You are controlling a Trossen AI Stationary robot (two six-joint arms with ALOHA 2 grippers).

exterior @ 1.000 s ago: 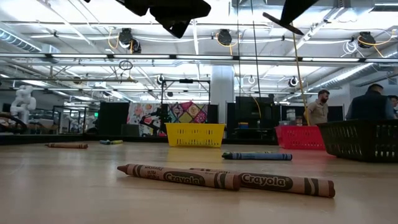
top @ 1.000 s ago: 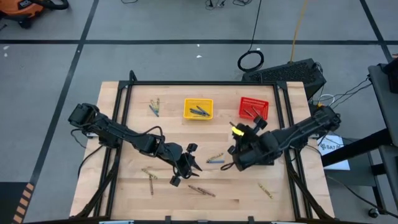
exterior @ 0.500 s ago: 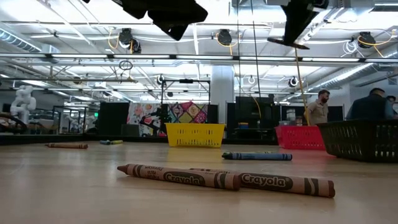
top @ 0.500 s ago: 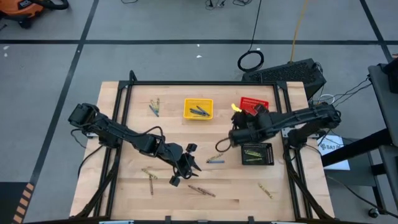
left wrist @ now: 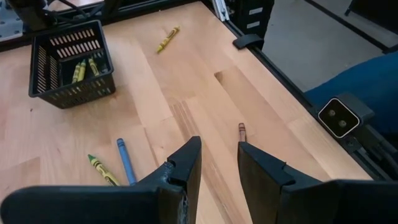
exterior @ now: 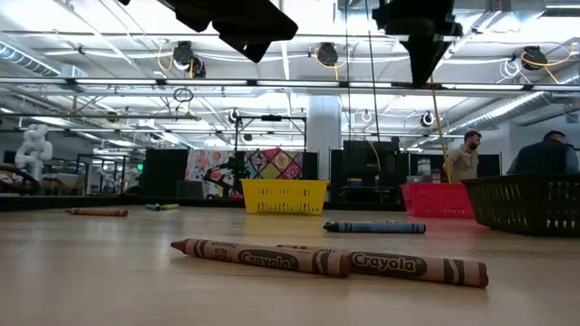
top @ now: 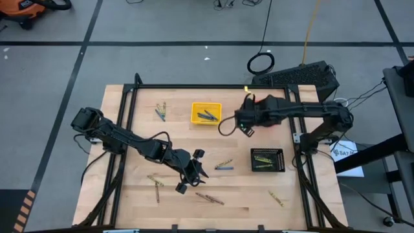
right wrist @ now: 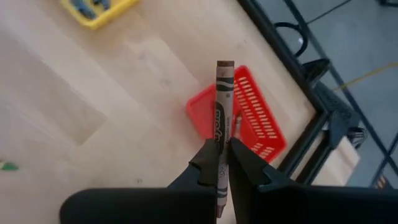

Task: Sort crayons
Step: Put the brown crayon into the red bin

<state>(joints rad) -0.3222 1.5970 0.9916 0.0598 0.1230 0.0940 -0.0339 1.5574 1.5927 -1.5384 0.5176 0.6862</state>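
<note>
My right gripper (top: 246,125) is above the table beside the red basket (right wrist: 256,118), shut on a brown crayon (right wrist: 222,106). My left gripper (left wrist: 217,163) is open and empty above the table's near middle (top: 194,171). A brown crayon (left wrist: 241,130) lies on the wood ahead of its fingers, and a blue crayon (left wrist: 125,160) and an olive one (left wrist: 102,169) lie to one side. The yellow basket (top: 206,113) holds blue-grey crayons. The black basket (top: 267,159) holds yellow-olive ones. More crayons lie flat on the table. My right gripper pinches the brown crayon between its two fingers (right wrist: 205,163), on the wrapped front half. The crayon lies along the fingers and sticks out ahead of them. It is lifted clear of the table, its free end (right wrist: 224,64) over the red basket's edge.
Loose crayons lie at the far left (top: 160,111), near left (top: 155,184), near middle (top: 210,199) and near right (top: 276,198). A black frame (top: 213,87) runs along the table's far and side edges. People stand in the room beyond the table (exterior: 467,156).
My right gripper has gone from over the black basket toward the table's far edge, to the red basket, and has turned on the way. The black basket, hidden under the arm before, now shows.
</note>
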